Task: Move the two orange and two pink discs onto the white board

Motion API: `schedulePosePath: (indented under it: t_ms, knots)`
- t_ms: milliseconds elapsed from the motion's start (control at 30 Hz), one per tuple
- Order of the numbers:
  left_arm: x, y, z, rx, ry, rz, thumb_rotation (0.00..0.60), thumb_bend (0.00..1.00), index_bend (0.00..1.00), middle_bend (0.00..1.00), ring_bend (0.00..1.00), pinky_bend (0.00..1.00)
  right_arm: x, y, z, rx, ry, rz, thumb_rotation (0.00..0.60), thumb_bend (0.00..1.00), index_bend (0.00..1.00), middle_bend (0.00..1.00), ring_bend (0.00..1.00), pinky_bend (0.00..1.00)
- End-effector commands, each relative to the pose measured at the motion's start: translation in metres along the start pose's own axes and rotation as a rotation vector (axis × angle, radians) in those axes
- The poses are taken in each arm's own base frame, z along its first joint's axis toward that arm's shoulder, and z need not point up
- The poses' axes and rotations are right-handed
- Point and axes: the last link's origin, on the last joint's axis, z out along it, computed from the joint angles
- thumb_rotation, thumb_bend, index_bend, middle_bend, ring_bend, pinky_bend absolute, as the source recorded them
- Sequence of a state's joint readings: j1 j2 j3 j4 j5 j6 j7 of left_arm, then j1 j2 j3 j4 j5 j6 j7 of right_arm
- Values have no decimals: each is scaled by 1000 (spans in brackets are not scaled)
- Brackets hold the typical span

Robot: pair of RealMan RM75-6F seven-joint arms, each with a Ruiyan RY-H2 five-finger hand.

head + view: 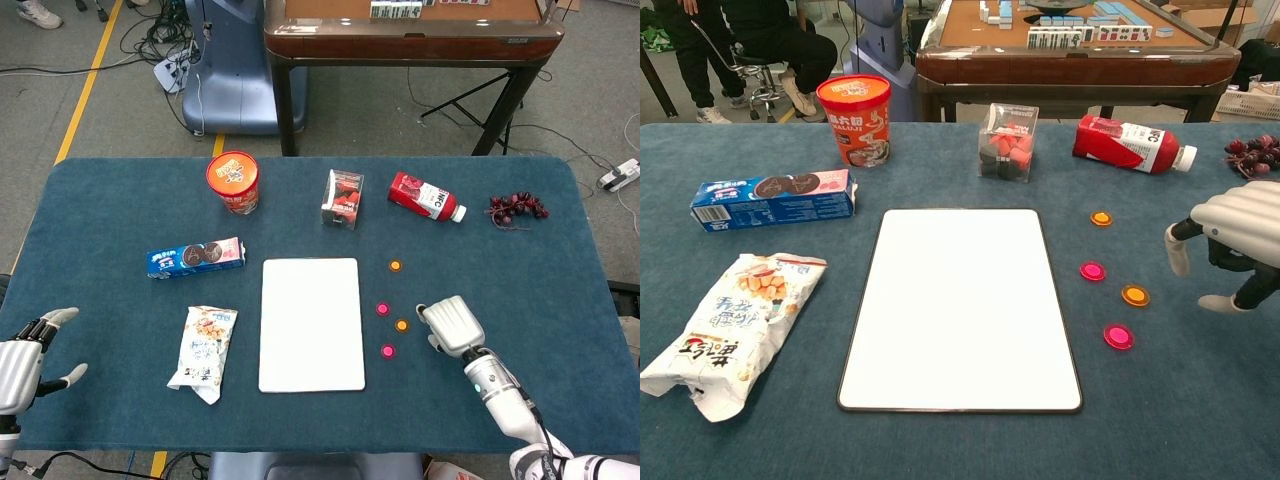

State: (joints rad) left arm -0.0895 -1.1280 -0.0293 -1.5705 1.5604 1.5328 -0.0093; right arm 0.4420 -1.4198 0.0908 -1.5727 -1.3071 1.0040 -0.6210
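On the blue worktop (120, 210) all four discs lie flat right of the board (312, 324), none yet on it, and the empty, spread-fingered right hand (452, 325) beside the nearer orange disc (402, 325) risks knocking it away, since thin discs resist pinching.

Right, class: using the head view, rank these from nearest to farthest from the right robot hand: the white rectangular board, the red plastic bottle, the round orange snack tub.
1. White rectangular board: to the left of the right robot hand, past the discs.
2. Red plastic bottle: lying toward the table's far edge, slightly left of the hand.
3. Round orange snack tub: far-left, well beyond the board.
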Motion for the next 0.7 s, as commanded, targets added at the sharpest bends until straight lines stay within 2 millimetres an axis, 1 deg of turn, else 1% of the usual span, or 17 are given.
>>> schedulePosePath:
  t_ms: [33, 133, 367, 700]
  knots:
    - [0, 0, 0, 0, 0, 1, 600, 67, 264, 258, 308, 534, 3, -6, 7, 5, -8, 1, 600, 182, 462, 1000, 1000, 1000]
    - [0, 0, 0, 0, -1, 1, 600, 67, 264, 258, 309, 534, 4, -11, 12, 7, -17, -2, 600, 166, 453, 1000, 1000, 1000]
    - [1, -1, 0, 4, 3, -3, 600, 67, 265, 258, 309, 534, 4, -21, 22, 14, -45, -2, 600, 163, 453, 1000, 1000, 1000]
    - [2, -3, -1, 8, 5, -6, 600, 67, 265, 258, 309, 534, 3, -25, 33, 1, -71, 5, 600, 190, 453, 1000, 1000, 1000]
